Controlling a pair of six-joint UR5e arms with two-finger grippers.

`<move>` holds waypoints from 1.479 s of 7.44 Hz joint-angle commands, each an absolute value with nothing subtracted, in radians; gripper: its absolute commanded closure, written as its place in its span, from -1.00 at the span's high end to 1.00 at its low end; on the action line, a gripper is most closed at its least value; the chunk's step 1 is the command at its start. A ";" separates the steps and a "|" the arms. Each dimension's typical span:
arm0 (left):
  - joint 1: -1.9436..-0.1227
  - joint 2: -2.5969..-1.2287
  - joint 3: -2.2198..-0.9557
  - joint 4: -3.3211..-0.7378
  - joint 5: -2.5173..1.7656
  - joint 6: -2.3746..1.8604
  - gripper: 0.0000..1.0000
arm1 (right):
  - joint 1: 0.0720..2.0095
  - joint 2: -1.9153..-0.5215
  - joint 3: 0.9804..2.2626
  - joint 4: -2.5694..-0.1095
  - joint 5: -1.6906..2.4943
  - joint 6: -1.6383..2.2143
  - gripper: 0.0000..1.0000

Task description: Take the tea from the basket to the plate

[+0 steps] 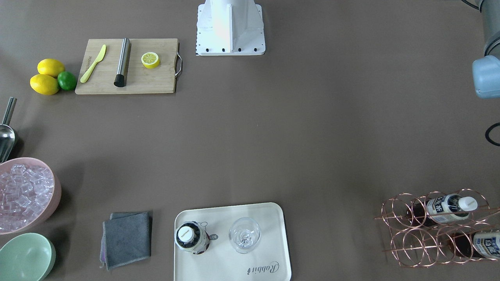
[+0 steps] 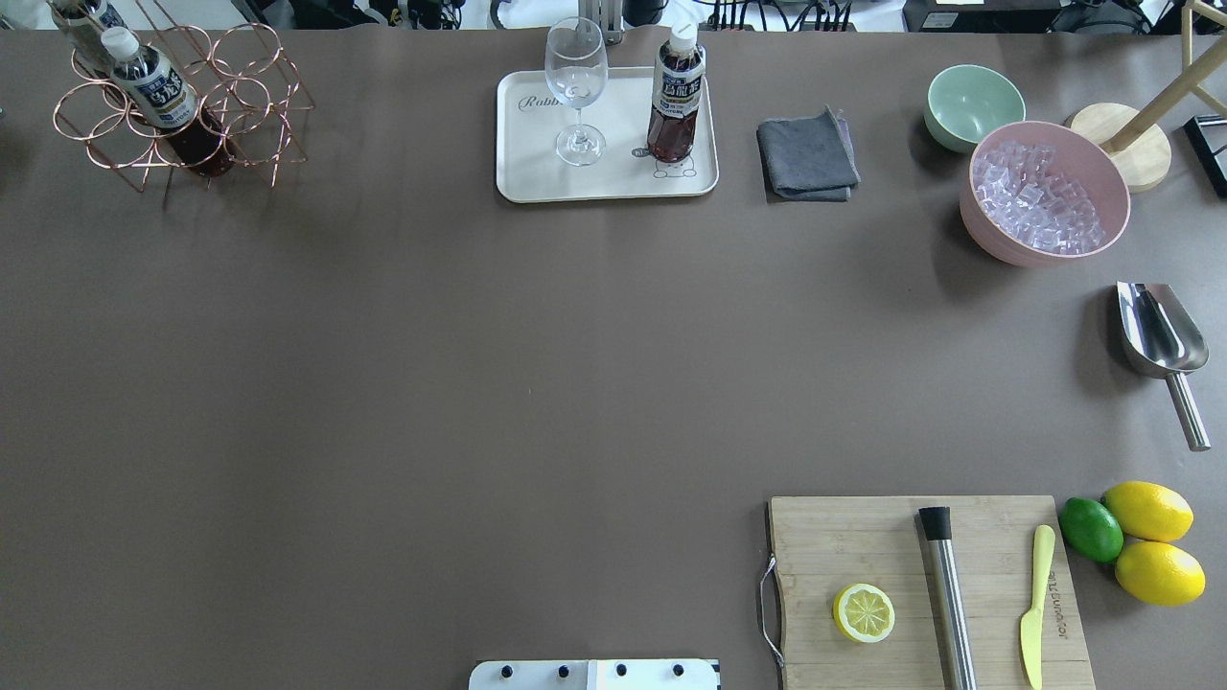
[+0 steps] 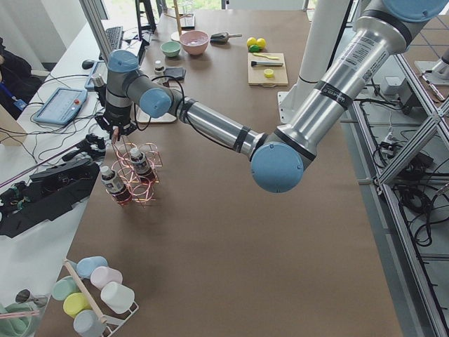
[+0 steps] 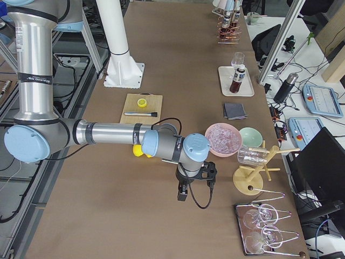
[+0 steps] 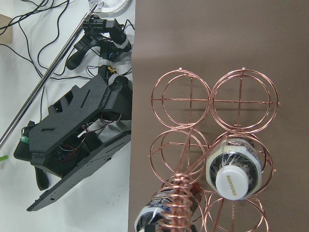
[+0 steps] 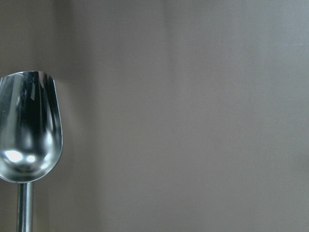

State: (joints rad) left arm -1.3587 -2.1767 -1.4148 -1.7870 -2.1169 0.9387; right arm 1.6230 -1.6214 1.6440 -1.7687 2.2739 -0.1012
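One tea bottle stands upright on the cream plate next to a clear stemmed glass; it also shows in the overhead view on the plate. The copper wire basket holds two more tea bottles. My left gripper hangs just above the basket, near its handle; it is mostly shut, likely on the handle. My right gripper hangs over the table far from the plate; it is open.
A steel scoop lies under my right wrist. A pink bowl of ice, green bowl and grey cloth sit right of the plate. A cutting board with lemon half, knife and muddler lies near.
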 commanded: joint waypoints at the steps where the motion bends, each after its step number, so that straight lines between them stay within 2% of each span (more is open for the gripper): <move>1: -1.355 -2.177 -1.414 -1.787 -2.117 0.934 -1.00 | 1.623 -1.621 1.644 -1.769 2.275 -0.101 1.00; 7: -1.355 -2.169 -1.413 -1.787 -2.115 0.930 -1.00 | 1.623 -1.621 1.643 -1.769 2.279 -0.101 1.00; 8: -1.355 -2.164 -1.414 -1.787 -2.115 0.928 0.05 | 1.623 -1.621 1.641 -1.769 2.279 -0.101 1.00; 9: -1.355 -2.146 -1.419 -1.805 -2.117 0.927 0.95 | 1.623 -1.621 1.641 -1.769 2.281 -0.101 1.00; 11: -1.355 -2.140 -1.416 -1.833 -2.115 0.927 0.96 | 1.623 -1.621 1.631 -1.769 2.279 -0.101 1.00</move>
